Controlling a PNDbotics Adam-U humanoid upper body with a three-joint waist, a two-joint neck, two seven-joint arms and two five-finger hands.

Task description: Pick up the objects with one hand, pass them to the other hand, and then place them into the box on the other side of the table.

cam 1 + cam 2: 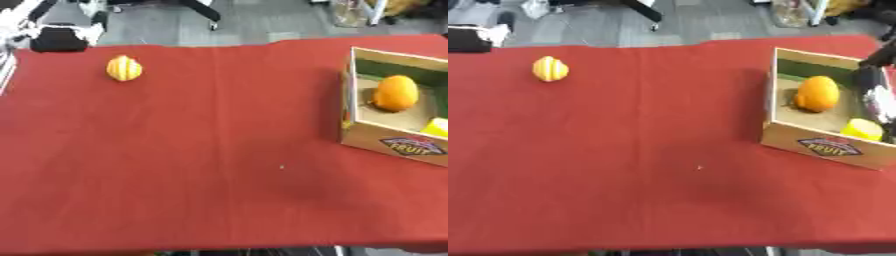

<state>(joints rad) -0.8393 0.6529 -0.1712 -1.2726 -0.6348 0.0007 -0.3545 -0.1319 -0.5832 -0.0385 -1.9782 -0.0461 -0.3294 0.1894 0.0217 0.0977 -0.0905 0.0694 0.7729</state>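
A: What's on the bench [192, 165]?

B: A red cloth covers it. At right sits the box [820, 146], open-topped, presumably so things drop straight in.

A: Anything inside?

B: An orange [816, 93] at the back, something yellow [862, 129] in the near corner.

A: What's left outside?

B: A striped yellow fruit [124, 68], upper left, well apart from the box.

A: And the robot hands?

B: A dark shape [874, 85] at the right edge, over the box, is likely the right robot hand. I cannot tell its fingers. The left is visible at the top-left corner.

Red cloth-covered table [175, 165]; tan cardboard box [815, 145] holding a round orange fruit [816, 93]; left of the box, a yellow, pale-striped round fruit [124, 68].
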